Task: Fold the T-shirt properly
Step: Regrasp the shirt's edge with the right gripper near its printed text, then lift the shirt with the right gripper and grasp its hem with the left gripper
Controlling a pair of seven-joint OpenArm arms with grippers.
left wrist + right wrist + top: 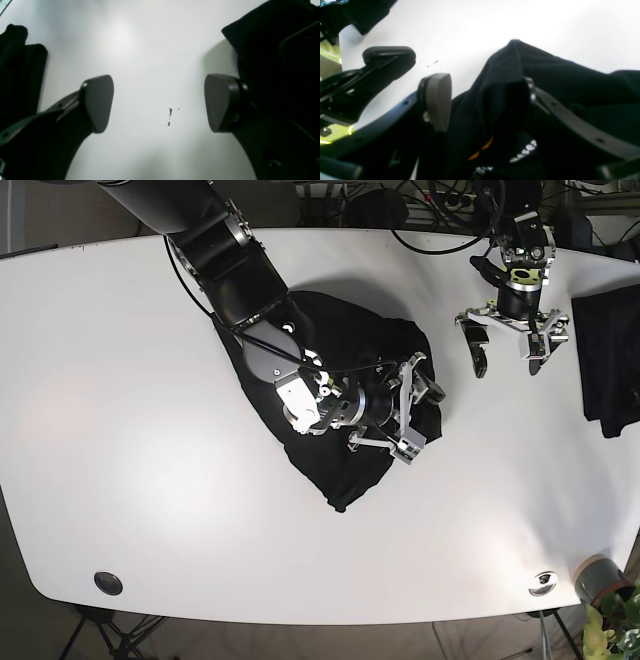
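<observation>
Shirt (pixel 340 395): I see it crumpled at table (pixel 120 380) centre, unfolded.
Right gripper (pixel 412 412): jaws apart at the shirt's 3 o'clock edge, cloth draped over one finger — I judge it's seeking a hem.
Left gripper (pixel 508 344): jaws apart over bare table at 2 o'clock — parked clear.

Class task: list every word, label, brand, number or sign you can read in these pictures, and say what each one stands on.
No text can be read with certainty.
White lettering on the black T-shirt, right wrist view: too blurred to read.
Second white print lower on the shirt: too blurred to read.
Orange marks on the shirt: a shape, not letters.
Left gripper, right gripper, table: no labels visible.
</observation>
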